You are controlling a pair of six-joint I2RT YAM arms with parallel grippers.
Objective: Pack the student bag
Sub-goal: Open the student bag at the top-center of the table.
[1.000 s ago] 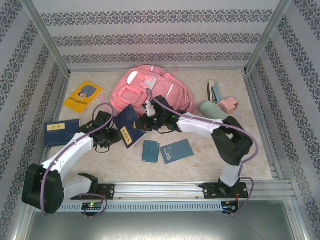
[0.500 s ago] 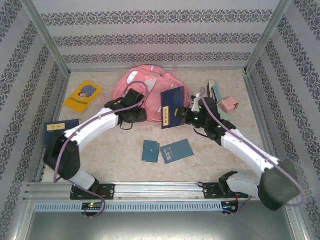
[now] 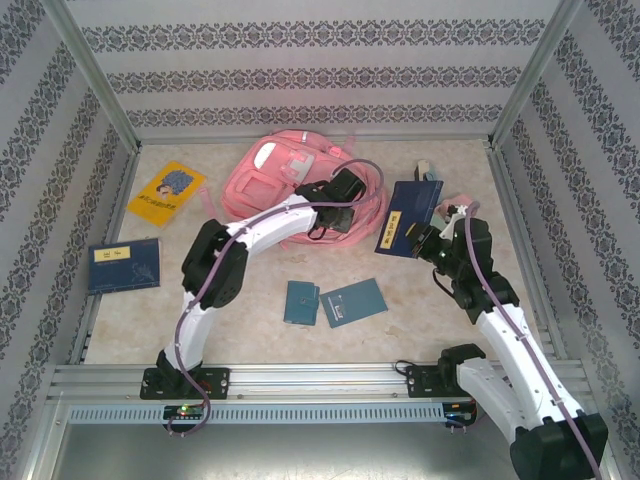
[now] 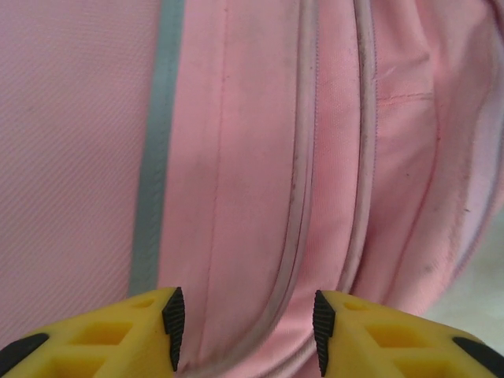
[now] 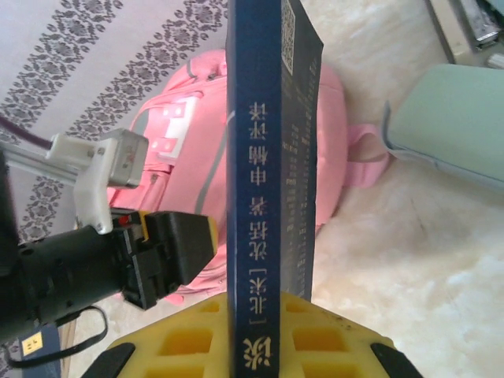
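The student bag (image 3: 285, 180), a big pink backpack, lies at the back middle of the table. My left gripper (image 3: 343, 192) hovers close over its right part. In the left wrist view the left gripper (image 4: 246, 331) is open, and pink bag fabric (image 4: 236, 157) with a zipper seam lies under the gap. My right gripper (image 3: 430, 242) holds a dark blue book (image 3: 408, 216) upright, above the table right of the bag. In the right wrist view the right gripper (image 5: 268, 350) is shut on that book's spine (image 5: 264, 197), with the bag (image 5: 177, 150) behind it.
A yellow book (image 3: 166, 192) lies at the back left and a blue book (image 3: 123, 265) near the left wall. Two small blue books (image 3: 300, 302) (image 3: 352, 301) lie in the front middle. A mint pouch (image 5: 449, 126) and a small pink box (image 3: 462, 206) sit at the right.
The right arm has carried the blue book from left of centre to the right of the bag. The left gripper let go of it, swung onto the bag's right part and opened wider.
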